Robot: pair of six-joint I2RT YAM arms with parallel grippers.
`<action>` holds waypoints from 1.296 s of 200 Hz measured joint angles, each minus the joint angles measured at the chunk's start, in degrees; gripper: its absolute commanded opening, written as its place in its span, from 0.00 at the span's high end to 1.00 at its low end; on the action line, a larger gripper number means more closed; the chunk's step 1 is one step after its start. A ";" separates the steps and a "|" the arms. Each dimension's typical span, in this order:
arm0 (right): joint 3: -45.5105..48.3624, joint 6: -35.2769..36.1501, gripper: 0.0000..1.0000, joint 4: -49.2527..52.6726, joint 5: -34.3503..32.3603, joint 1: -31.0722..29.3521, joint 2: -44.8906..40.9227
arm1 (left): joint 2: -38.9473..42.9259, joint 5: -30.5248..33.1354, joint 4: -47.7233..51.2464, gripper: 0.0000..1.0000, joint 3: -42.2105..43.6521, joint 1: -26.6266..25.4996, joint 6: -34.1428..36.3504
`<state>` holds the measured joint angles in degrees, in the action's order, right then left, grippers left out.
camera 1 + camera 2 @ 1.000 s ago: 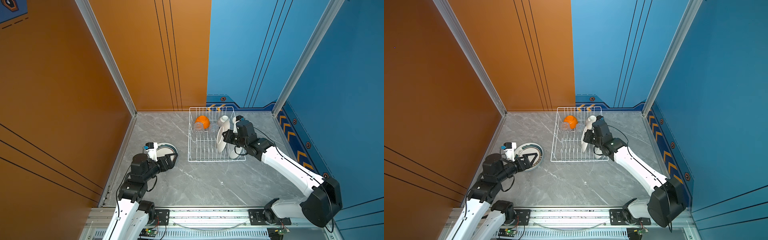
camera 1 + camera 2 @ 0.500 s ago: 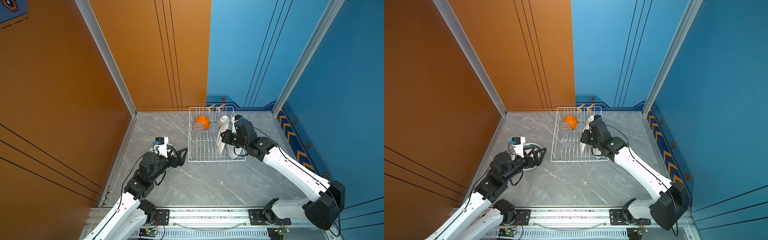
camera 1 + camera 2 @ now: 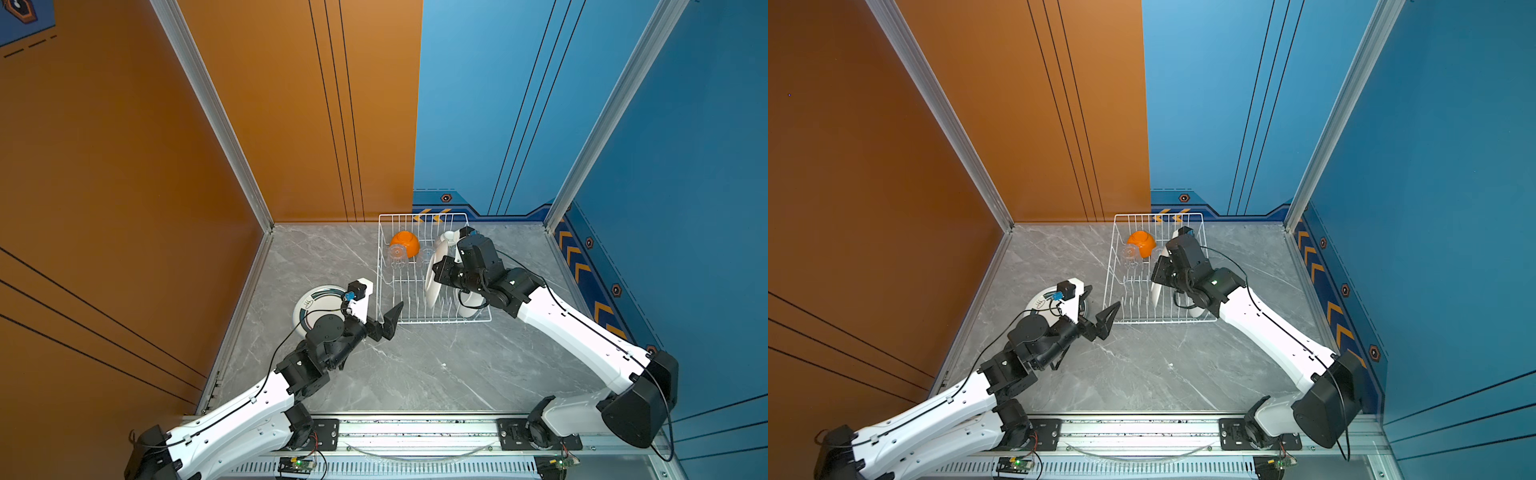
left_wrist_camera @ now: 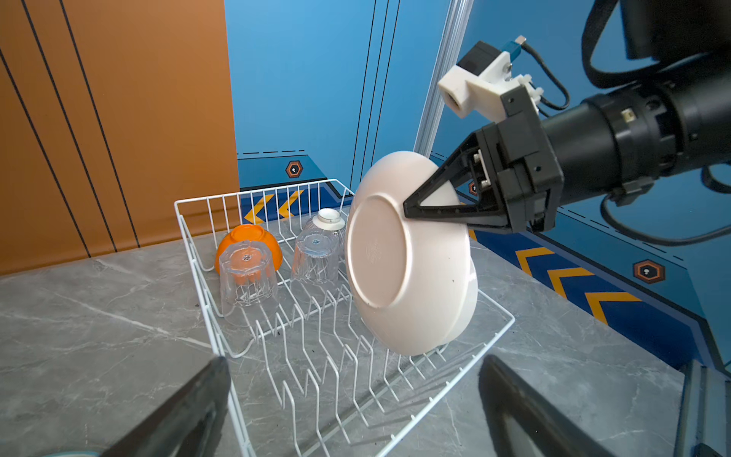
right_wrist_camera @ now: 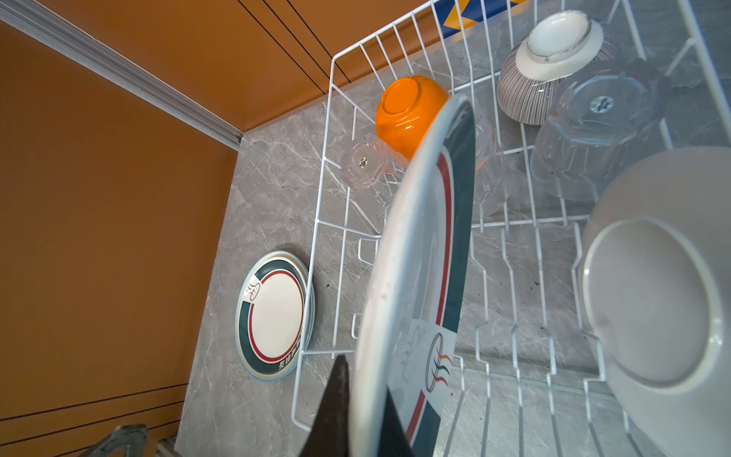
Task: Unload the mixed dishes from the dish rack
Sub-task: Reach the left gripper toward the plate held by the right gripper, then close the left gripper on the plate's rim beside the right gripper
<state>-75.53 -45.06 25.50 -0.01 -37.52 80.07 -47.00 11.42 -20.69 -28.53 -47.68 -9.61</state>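
Step in hand, as I judge it: lifting one plate out of the dish rack (image 3: pixel 432 321). The right jaws are pinched on the upper rim of a teal-rimmed plate (image 4: pixel 411 253), which stands on edge over the middle prong rows, right of centre in both top views. The left jaws are spread wide and empty, hanging just off the rack's lower left corner in a top view. They are near the stack of plates (image 3: pixel 316 299) lying flat on the surface (image 3: pixel 415 374).

Left in the rack are an orange bowl (image 4: pixel 249 237), a ribbed bowl (image 5: pixel 546 71) and clear glasses (image 4: pixel 247 277), all upturned at the far end. A plain white dish (image 5: pixel 652 300) stands just beyond the held plate.

The next move, in my judgement, is to raise the plate clear of the prongs and carry it over the left wall toward the stack. That may be a handover to the waiting left jaws. The thin rim grip calls for a slow, level carry.

The left wrist view shows the plate's blank underside and the jaw tips on its rim. The right wrist view shows instead its banded face and emblem nearly edge-on, with the stack at lower left of frame. Only the top views place both arms, but the grip is too small to read there. I cannot tell whether the plate's lower rim is free of the prongs.
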 measured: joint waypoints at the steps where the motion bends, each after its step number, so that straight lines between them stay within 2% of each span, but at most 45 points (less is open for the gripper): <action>1: -0.11 -0.04 1.00 0.00 0.00 0.00 0.00 | -0.24 0.13 -0.28 0.02 0.00 -0.09 0.13; 64: -1.75 -2.51 1.00 0.00 1.73 -1.18 0.02 | -10.27 3.82 -10.32 0.02 0.02 -2.27 2.32; 180: -1.75 -4.61 1.00 -0.02 2.01 -1.33 0.02 | -20.46 3.61 -21.90 0.02 -0.31 -7.54 4.24; 209: -1.75 -5.88 1.00 -0.04 2.01 -1.36 0.02 | -23.39 7.76 -22.49 0.00 -1.92 -8.07 4.22; 240: -1.75 -7.19 1.00 -0.07 2.01 -1.36 0.00 | -25.94 11.58 -22.88 0.05 -3.80 -8.07 4.59; 259: -1.66 -8.00 1.00 -0.13 2.01 -1.36 -0.13 | -27.63 13.09 -23.30 0.12 -5.16 -8.07 5.46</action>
<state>-77.19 -53.06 25.36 2.00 -38.87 79.94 -74.63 24.51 -43.99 -33.69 -55.75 -4.14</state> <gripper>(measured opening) 0.085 0.916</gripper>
